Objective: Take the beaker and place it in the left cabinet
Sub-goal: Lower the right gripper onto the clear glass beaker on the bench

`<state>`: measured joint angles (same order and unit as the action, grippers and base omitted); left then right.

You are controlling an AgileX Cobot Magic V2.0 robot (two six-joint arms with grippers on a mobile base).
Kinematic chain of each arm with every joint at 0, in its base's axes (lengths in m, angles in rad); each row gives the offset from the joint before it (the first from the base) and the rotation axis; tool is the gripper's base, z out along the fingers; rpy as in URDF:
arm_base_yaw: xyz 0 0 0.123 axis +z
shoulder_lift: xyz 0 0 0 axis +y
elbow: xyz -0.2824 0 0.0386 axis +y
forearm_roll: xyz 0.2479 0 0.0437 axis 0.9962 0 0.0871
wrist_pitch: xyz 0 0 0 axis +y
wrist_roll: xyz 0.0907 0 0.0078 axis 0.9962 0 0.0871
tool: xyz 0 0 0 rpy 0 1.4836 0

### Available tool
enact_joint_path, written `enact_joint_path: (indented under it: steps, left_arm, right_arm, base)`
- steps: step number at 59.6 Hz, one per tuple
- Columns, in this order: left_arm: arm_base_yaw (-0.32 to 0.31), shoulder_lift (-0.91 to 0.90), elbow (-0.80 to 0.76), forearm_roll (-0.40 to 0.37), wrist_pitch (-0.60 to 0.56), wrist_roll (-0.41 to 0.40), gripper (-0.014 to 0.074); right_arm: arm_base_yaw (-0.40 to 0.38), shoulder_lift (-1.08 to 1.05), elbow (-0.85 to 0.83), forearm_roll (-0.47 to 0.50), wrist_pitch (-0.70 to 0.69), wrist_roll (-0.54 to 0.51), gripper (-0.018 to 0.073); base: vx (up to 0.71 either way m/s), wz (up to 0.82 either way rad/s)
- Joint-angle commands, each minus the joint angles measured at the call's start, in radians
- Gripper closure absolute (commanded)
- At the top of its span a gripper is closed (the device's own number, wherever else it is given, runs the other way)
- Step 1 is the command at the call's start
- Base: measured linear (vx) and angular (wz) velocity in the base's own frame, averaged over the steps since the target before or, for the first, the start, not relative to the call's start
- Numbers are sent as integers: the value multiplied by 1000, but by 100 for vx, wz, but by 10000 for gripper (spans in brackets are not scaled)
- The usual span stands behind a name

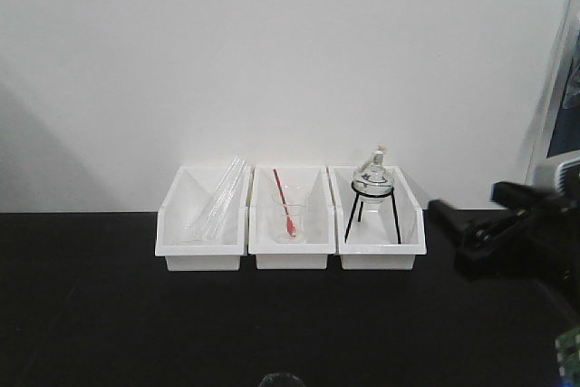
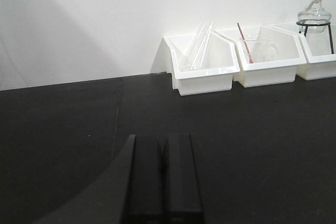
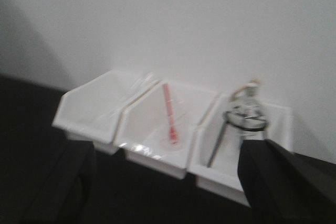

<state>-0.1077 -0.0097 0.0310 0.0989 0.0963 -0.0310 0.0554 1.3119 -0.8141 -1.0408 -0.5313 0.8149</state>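
Left gripper [image 2: 160, 145]: jaws pressed together, empty, low over the black desk [image 2: 63, 129].
Right gripper [image 3: 165, 153]: jaws spread wide, empty, facing three white bins [image 3: 157, 159].
Beaker [image 1: 282, 380]: the clear one in the middle white bin, with the red stick in it.

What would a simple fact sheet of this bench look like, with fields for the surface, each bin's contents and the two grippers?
surface: black countertop against a white wall
containers: three white bins in a row by the wall
left bin: clear glass tubes, leaning
middle bin: clear beaker with a red stick
right bin: round flask on a black tripod
left gripper: shut, holding nothing
right gripper: open, holding nothing, facing the bins
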Motion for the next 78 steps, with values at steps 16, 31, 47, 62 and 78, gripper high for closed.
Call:
enact_joint_path:
  steps: [16, 31, 47, 62, 78]
  left_arm:
    - [-6, -19, 15, -3, -89, -3, 604]
    - [-6, -19, 15, -3, -89, -3, 604]
    - [-6, -19, 15, -3, -89, -3, 604]
    - [-6, -19, 15, -3, -89, -3, 604]
    - [-6, -19, 15, -3, -89, -3, 604]
  right_arm:
    - [-4, 181, 58, -363, -621, 248, 92]
    - [-4, 266, 240, -51, -631, 31, 112]
    - [-4, 299, 326, 10, -621, -220, 39]
    - [-4, 400, 327, -5, -550, -364, -29]
    - [-4, 615, 324, 25, -811, -585, -25]
  base:
    - [0, 0]
    - [0, 0]
    - [0, 0]
    - [0, 0]
    - [0, 0]
